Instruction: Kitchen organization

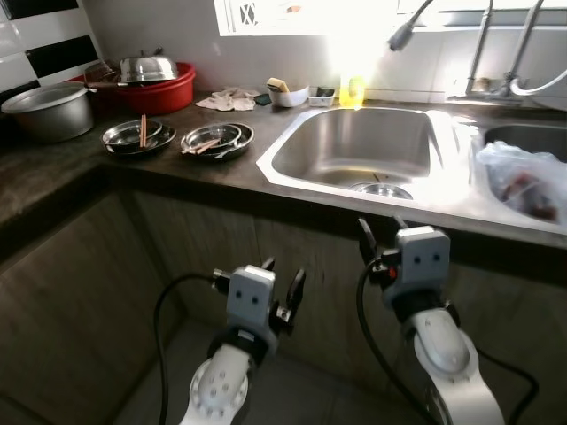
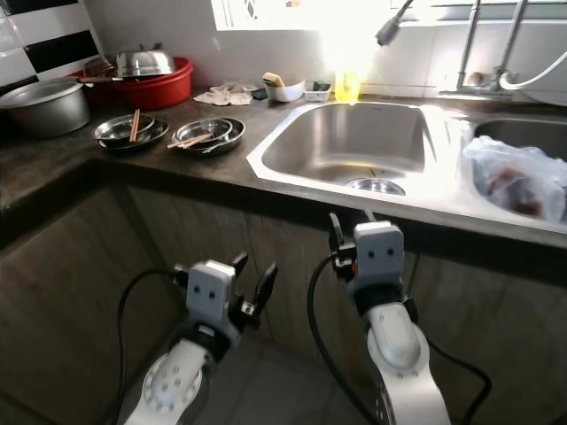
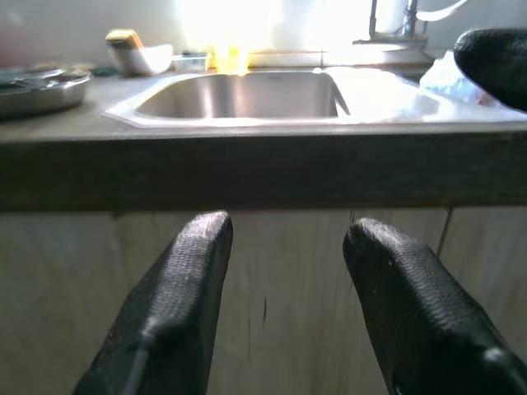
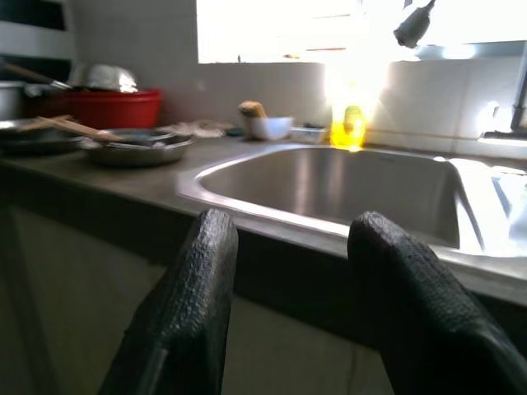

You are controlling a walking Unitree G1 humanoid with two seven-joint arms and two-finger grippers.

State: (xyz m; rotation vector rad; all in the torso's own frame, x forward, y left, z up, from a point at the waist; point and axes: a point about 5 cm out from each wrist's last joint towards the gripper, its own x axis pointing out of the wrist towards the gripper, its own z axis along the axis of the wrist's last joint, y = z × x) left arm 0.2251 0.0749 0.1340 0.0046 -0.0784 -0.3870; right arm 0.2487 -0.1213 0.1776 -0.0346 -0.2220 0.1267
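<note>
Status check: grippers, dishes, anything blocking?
Left gripper and right gripper open, empty, below counter edge. Steel plates with chopsticks untouched left of sink. Nothing blocking.

A home kitchen was shown: a stainless steel sink [image 1: 354, 150] was set in a dark stone counter [image 1: 53, 177] at centre, with stacked metal dishes [image 1: 217, 139] and a red plastic basin [image 1: 164, 88] at upper left.

basin [image 1: 168, 88]: red, at my eleven o'clock;
bottle [image 1: 353, 88]: yellow, twelve o'clock;
sink [image 1: 354, 146]: silver steel;
wall tiles [image 1: 44, 44]: black-and-white stripes;
my fingers [image 3: 177, 288]: black
</note>
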